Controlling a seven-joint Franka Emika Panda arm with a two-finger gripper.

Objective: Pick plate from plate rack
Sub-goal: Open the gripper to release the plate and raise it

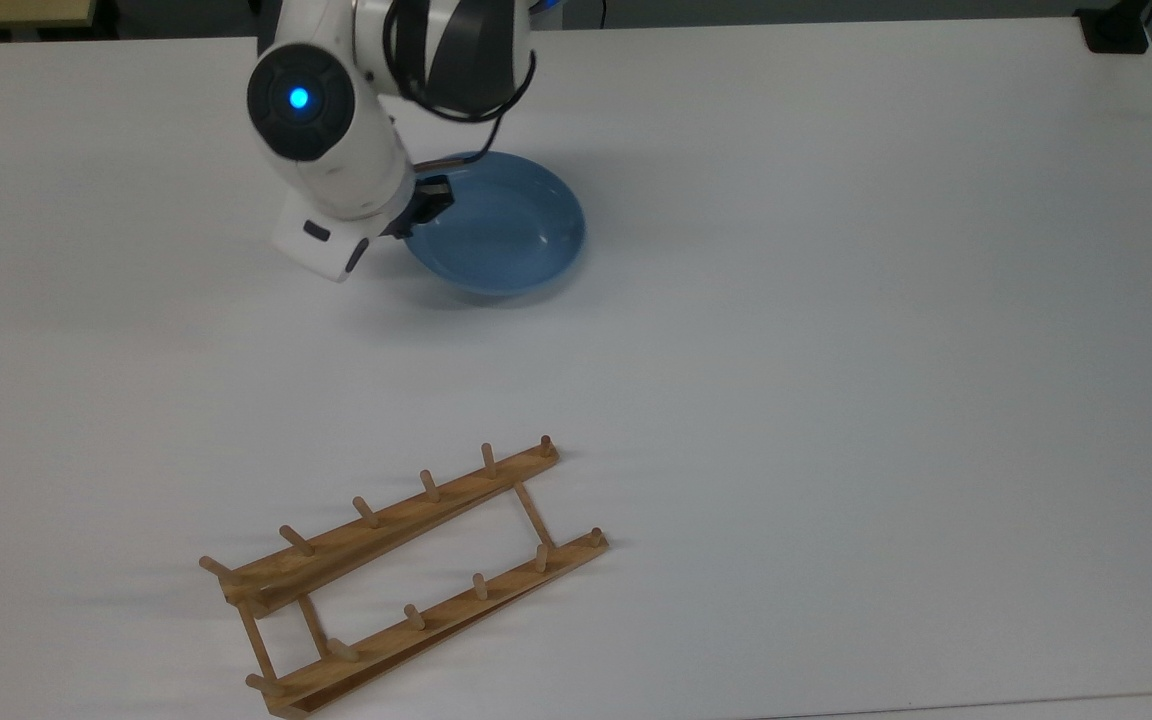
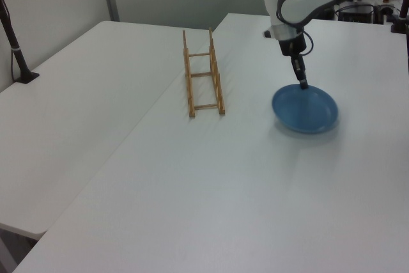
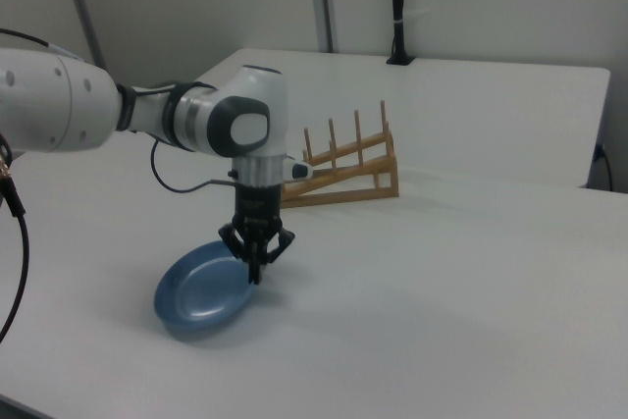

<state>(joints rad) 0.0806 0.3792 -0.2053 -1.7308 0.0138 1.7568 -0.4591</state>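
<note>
The light-blue plate (image 1: 501, 235) (image 2: 307, 110) (image 3: 199, 291) lies nearly flat, face up, low over or on the white table, well away from the plate rack. My gripper (image 1: 423, 208) (image 2: 303, 84) (image 3: 257, 273) points down and is shut on the plate's rim: the top view's left edge, the left view's far edge, the right view's right edge. The wooden plate rack (image 1: 401, 575) (image 2: 203, 73) (image 3: 343, 174) stands bare, with no plate between its pegs. In the top view the arm's white wrist covers most of the gripper.
White table (image 1: 836, 350) spreads wide on all sides of plate and rack. A black post (image 2: 16, 49) stands at the left view's far left. The arm's cable (image 3: 15, 242) hangs at the right view's left edge.
</note>
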